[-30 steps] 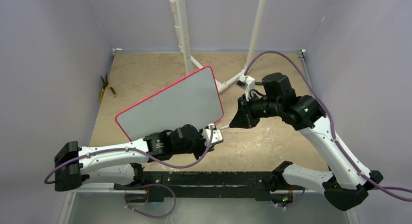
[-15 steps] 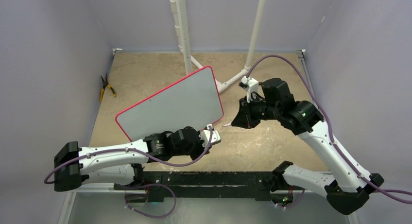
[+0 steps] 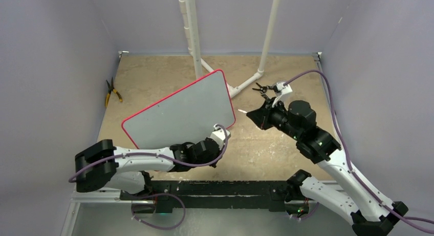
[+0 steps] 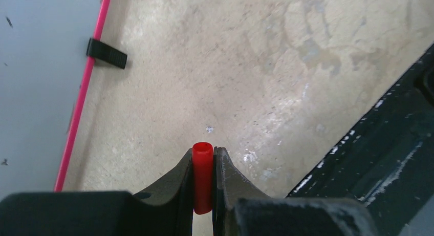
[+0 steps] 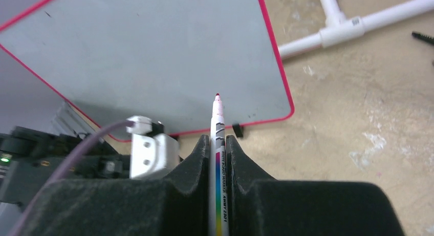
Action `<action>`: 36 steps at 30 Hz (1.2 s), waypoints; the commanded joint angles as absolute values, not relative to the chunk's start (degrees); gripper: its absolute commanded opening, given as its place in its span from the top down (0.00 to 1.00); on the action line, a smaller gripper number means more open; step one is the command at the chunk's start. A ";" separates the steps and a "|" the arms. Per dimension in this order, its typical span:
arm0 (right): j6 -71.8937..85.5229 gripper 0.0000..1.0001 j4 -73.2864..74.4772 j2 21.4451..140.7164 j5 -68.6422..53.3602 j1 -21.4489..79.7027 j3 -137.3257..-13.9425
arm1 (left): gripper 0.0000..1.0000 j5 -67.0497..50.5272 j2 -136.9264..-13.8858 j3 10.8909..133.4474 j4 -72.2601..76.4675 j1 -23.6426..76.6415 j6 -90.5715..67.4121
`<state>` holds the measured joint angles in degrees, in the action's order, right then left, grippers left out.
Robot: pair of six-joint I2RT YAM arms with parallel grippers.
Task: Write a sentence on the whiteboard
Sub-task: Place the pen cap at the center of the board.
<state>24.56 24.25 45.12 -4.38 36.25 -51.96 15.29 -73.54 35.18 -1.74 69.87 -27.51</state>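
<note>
Right end effector (image 5: 218,140), gripping the uncapped marker (image 5: 217,115), should touch the blank whiteboard (image 3: 179,110) lightly; left end effector (image 4: 203,156) pinches the red cap (image 4: 202,180).

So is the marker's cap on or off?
Off. The marker in the right gripper shows a bare red tip; the left gripper pinches the red cap.

The left gripper (image 4: 203,155) pinches a small red cap (image 4: 202,180) upright between its dark fingers. Beyond lies a mottled tan table (image 4: 256,67). At far left, the whiteboard (image 4: 36,67) shows its red rim and one black foot (image 4: 106,53). A black rail (image 4: 378,159) crosses the lower right corner.
</note>
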 commanded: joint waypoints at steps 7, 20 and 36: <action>25.91 1.00 9.85 40.77 -2.51 36.12 -43.23 | 0.83 20.99 -80.71 33.82 5.40 71.98 -32.28; 24.90 1.00 6.68 38.46 1.03 36.12 -41.29 | 0.42 18.00 -79.12 38.03 3.12 71.98 -28.63; 25.39 1.00 4.83 33.39 5.32 36.12 -41.14 | 0.36 12.55 -69.34 70.09 -26.12 63.18 -13.89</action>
